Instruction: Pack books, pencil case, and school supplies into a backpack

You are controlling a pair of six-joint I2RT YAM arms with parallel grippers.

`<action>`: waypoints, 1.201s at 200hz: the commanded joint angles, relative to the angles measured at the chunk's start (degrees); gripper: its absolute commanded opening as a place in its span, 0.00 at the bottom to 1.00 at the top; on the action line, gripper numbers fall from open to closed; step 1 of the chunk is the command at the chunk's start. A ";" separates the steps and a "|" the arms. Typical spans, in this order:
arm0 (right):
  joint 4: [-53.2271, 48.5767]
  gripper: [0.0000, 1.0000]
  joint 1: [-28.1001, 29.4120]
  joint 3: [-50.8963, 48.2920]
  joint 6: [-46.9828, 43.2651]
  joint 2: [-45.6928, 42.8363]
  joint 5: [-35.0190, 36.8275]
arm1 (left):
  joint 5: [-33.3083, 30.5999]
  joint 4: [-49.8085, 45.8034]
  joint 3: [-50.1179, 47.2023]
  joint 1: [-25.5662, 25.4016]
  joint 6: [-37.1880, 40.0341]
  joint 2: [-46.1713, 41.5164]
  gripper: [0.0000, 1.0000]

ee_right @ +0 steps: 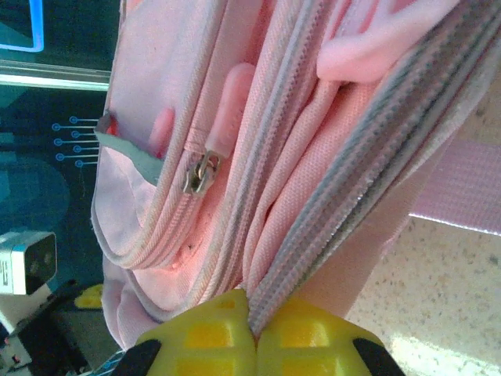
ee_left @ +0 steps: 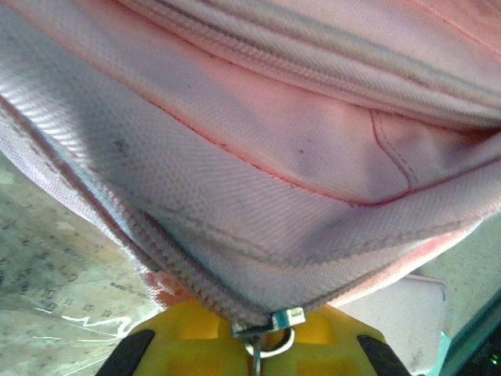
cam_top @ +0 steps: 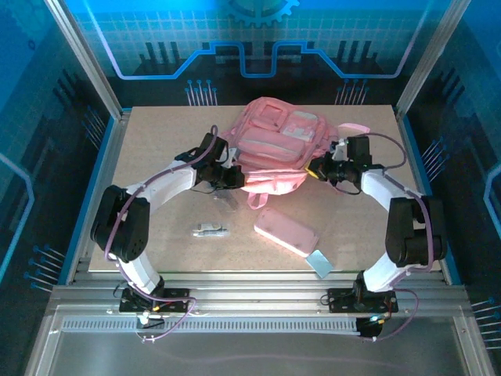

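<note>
Left claw (ee_left: 255, 352) pinched shut on zipper pull (ee_left: 271, 340), right claw (ee_right: 254, 329) clamping backpack (ee_right: 235, 157) seam, pencil case (cam_top: 286, 231) lying on surface (cam_top: 156, 157) nearby

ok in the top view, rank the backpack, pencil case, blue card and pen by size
1. backpack, clearly largest
2. pencil case
3. blue card and pen: too close to rank, since the pen looks about as long but much thinner

Nothing can be read; tiny print on the clear packet (ee_left: 55, 301) is too blurred.
</note>
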 commanded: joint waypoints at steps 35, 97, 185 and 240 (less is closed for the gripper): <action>-1.47 0.16 -6.83 10.61 -2.03 4.01 9.10 | -0.67 -3.09 7.30 -8.71 -3.40 -0.51 0.00; -9.45 0.83 -6.86 1.60 -0.97 -11.52 7.92 | 0.36 -0.15 24.65 -15.08 -5.13 13.61 0.00; 5.16 0.86 2.34 -9.47 16.22 -10.83 3.04 | 0.65 6.66 22.78 -19.82 -8.53 12.72 0.00; 12.80 0.00 5.86 -9.38 18.93 -2.25 7.52 | -1.86 6.33 17.76 -20.66 -6.99 8.75 0.00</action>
